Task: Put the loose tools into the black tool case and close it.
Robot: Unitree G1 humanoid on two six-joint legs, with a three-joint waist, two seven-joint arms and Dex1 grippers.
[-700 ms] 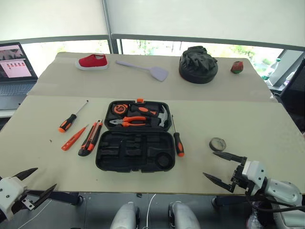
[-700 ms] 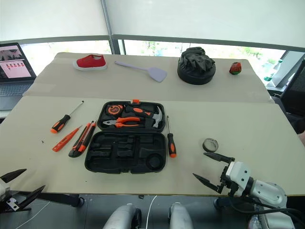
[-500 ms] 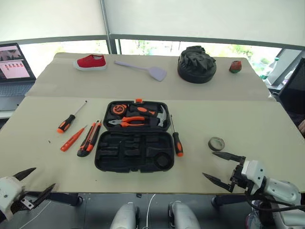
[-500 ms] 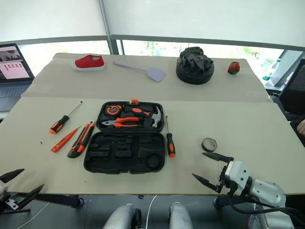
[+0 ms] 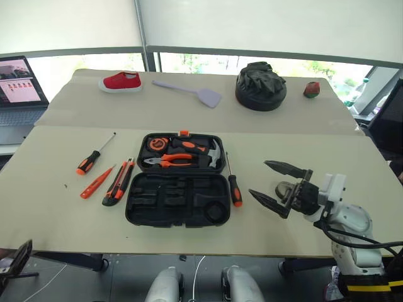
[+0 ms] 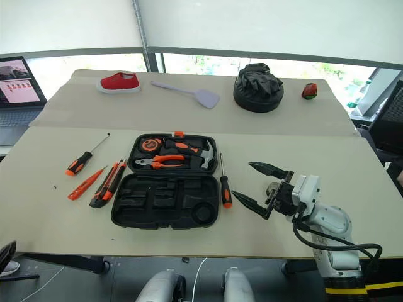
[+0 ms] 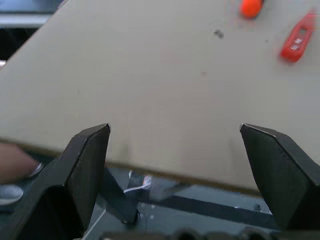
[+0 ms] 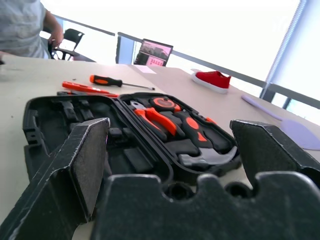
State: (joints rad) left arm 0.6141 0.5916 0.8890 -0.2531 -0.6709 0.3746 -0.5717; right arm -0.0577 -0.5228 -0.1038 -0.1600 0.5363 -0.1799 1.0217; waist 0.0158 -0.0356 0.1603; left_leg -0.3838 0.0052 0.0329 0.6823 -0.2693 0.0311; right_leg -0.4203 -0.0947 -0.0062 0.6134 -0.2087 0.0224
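Fingers of right gripper (image 5: 278,186) spread wide, empty, above table (image 5: 352,167) toward its right edge, grey tape ring (image 5: 284,189) partly hidden behind. Left gripper (image 7: 175,170) also wide open, at table's near left corner. Black tool case (image 5: 179,179) open, mid-table; black-and-orange screwdriver (image 5: 233,182) just beside its right edge.

Tool case (image 5: 176,200) matt black plastic; table (image 5: 327,157) smooth matt beige; bundle (image 5: 261,85) crumpled, probably cloth

A black tool case (image 5: 176,199) holds orange-handled pliers (image 5: 169,160), well in front of a red shoe (image 5: 121,81).
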